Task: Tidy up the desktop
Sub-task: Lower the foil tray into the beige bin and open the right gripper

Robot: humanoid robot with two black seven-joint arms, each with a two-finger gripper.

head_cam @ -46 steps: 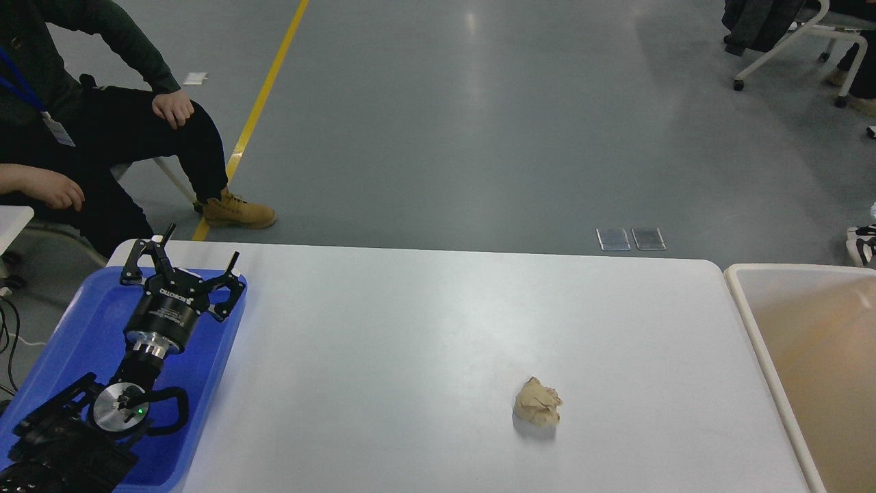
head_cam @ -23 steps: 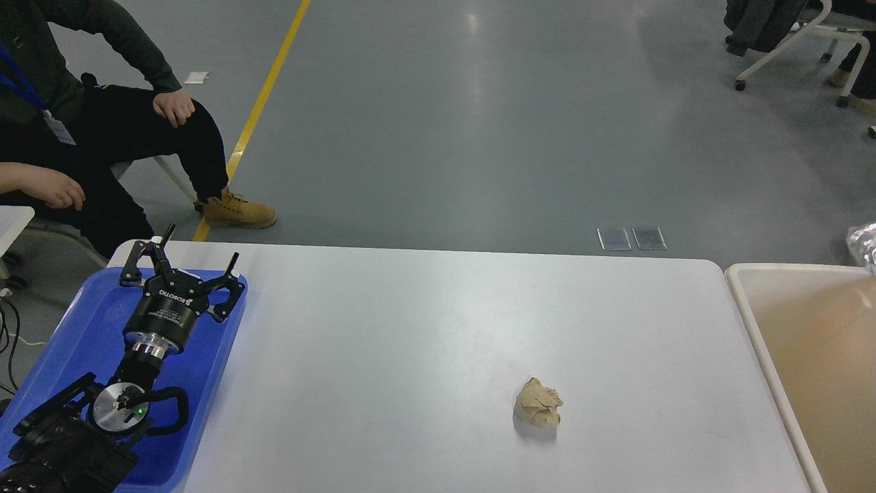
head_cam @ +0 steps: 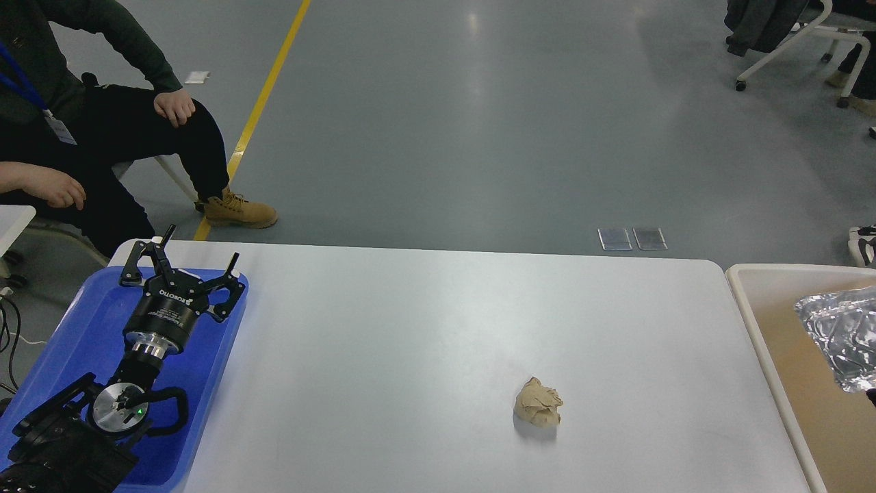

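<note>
Something silvery, a crinkled foil wrapper [head_cam: 840,335], is now showing over the beige bin [head_cam: 746,308] at the right edge, way lower than half a second back, so one bit of trash looks like it's getting binned. Right gripper isn't showing, so can't tell its fingers. Left gripper [head_cam: 186,266] is hanging over the blue tray [head_cam: 89,322], fingers spread, gripping nothing. Crumpled brown paper [head_cam: 538,402] is sitting alone on the desktop [head_cam: 424,329], probably next.
</note>
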